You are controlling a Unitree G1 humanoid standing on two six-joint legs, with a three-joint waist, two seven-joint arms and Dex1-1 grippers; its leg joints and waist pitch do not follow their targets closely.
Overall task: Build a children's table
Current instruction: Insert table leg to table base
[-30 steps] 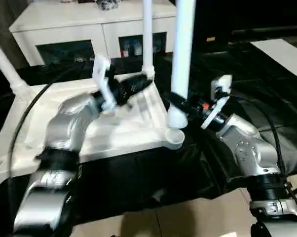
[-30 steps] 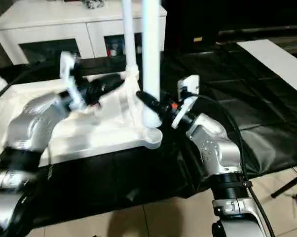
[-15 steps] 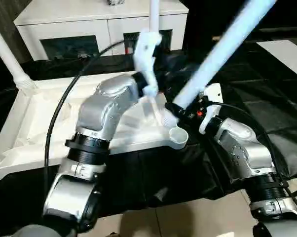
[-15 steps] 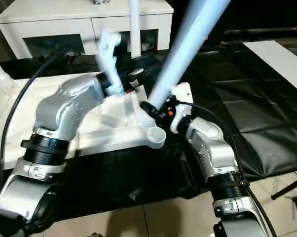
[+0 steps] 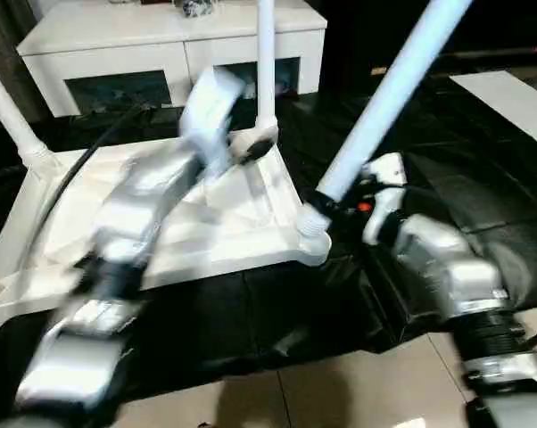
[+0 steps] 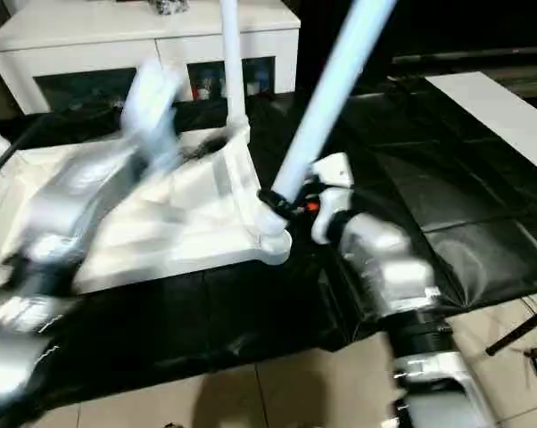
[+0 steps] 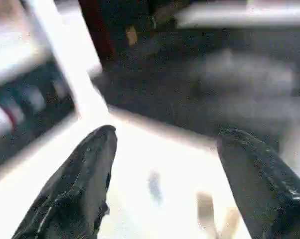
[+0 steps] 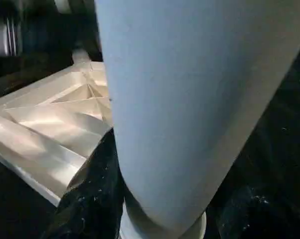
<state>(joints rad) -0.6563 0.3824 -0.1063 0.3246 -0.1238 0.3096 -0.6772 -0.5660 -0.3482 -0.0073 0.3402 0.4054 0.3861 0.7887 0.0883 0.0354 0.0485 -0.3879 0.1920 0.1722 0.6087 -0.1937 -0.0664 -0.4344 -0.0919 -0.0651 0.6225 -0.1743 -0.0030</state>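
At the near right corner socket (image 5: 315, 239) of the upturned table top (image 5: 175, 223), my right gripper (image 5: 326, 207) pinches the tilted leg (image 5: 389, 100), while my left gripper (image 7: 162, 189) hovers spread above the top.

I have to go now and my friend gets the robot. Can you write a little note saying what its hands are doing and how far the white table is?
Left gripper: open, holding nothing, above the upside-down white plastic square tabletop.
Right gripper: shut on the long white tube leg, which leans, its lower end at the near right corner socket.
Done: three white legs stand in sockets, far right leg, far left leg and near left leg.
Left: straighten and seat this leg, the last one.
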